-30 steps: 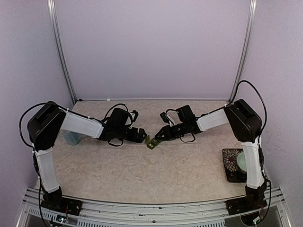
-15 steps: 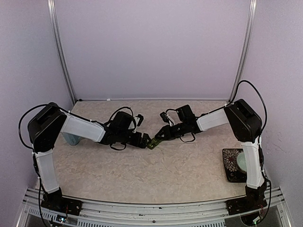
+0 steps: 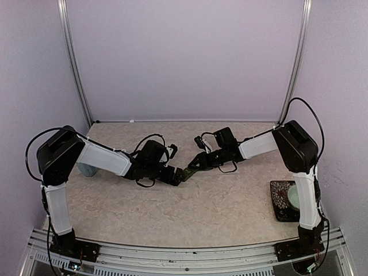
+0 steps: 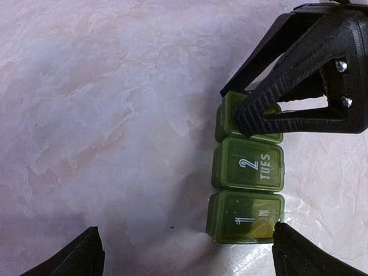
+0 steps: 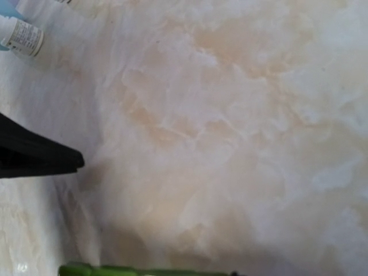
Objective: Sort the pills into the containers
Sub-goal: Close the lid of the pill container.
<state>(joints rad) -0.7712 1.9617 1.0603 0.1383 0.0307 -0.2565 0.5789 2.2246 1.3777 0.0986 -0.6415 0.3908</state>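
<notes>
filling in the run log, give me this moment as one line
left end effector open around pill box compartment 1 | right end effector shut on opposite end | lids closed

The dark green plastic three-compartment pill-box strip [image 4: 248, 167] carries white lid lettering. The flat tabletop [image 3: 190, 213] is beige, marbled. Near right: square black tray [image 3: 279, 198], pale floral pattern; round bowl [image 3: 294, 195], pale green.

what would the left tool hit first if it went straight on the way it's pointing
The pill box: its near compartment, marked 1, lies just ahead between the left tool's open fingers. The right tool grips the far end. Height is unclear, so it might pass just over the lid.
</notes>
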